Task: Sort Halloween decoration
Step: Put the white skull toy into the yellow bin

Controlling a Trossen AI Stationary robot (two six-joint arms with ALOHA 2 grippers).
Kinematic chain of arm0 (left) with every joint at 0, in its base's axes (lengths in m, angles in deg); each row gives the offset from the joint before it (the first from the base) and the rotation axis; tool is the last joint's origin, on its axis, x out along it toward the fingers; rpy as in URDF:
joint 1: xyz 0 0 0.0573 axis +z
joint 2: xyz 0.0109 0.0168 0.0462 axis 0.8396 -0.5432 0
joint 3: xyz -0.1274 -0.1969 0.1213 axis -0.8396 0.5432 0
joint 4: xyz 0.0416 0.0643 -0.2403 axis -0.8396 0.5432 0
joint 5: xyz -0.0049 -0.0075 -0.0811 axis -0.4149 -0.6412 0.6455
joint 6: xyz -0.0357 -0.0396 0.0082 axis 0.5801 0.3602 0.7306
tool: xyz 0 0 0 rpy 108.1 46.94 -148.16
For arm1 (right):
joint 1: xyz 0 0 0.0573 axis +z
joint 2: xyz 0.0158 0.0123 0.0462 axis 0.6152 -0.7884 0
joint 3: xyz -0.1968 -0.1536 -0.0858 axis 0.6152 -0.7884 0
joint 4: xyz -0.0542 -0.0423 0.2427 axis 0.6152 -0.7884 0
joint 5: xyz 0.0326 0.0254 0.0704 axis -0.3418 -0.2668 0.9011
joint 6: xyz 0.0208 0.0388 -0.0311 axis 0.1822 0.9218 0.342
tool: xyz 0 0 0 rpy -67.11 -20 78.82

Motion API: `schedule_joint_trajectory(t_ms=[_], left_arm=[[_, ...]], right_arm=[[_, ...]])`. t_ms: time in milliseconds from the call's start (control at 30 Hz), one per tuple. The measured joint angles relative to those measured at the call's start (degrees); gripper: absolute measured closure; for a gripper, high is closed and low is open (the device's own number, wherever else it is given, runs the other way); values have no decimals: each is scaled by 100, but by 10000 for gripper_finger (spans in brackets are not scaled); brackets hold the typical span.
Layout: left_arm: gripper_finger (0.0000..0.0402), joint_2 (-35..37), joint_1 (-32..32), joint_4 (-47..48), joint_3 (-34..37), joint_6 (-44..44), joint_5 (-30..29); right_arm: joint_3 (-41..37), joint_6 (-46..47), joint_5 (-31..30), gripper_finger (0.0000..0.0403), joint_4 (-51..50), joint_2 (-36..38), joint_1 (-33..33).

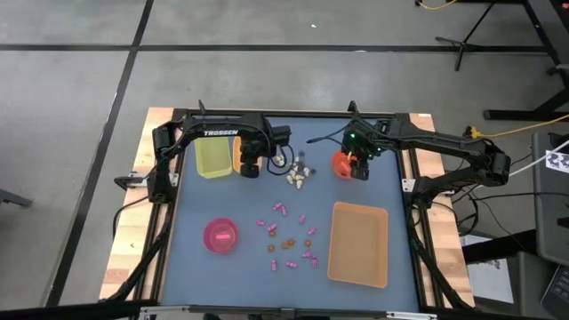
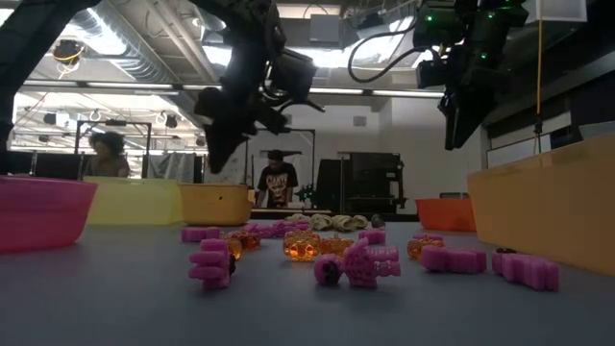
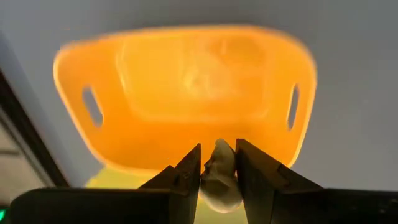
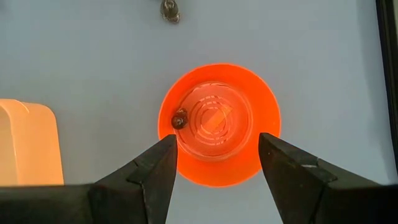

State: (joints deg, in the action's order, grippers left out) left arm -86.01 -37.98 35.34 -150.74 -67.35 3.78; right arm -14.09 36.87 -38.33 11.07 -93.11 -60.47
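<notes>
My left gripper (image 3: 219,167) is shut on a cream-white trinket (image 3: 219,177) and hangs over the small orange tray (image 3: 186,93), which stands beside the yellow-green tray (image 1: 212,157). More cream trinkets (image 1: 300,176) lie in a heap at mid-table. Pink and orange-brown trinkets (image 1: 286,236) are scattered toward the near edge. My right gripper (image 4: 217,155) is open above the orange-red bowl (image 4: 217,124), which holds one dark trinket (image 4: 180,119); another dark trinket (image 4: 169,9) lies on the table to the left of it. My left gripper pinches the cream-white trinket by its two sides (image 3: 217,163) between the two fingers. The fingers point steeply down from above. The trinket is lifted clear, over the near rim of the orange tray.
A pink bowl (image 1: 220,236) stands near the front left and a large tan tray (image 1: 358,243) near the front right. The black frame (image 1: 293,114) runs around the table. People (image 2: 279,183) show in the room beyond the far edge.
</notes>
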Motion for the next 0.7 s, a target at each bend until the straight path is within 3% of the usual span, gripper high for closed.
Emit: schedule_joint_trajectory(t_ms=[400, 700], left_arm=[[324, 0, 92, 1050, 0, 593, -347], [324, 4, 317, 1055, 322, 801, -461]], right_arm=[[0, 0, -2, 178, -3, 0, -2], [0, 0, -2, 178, -4, 0, -1]])
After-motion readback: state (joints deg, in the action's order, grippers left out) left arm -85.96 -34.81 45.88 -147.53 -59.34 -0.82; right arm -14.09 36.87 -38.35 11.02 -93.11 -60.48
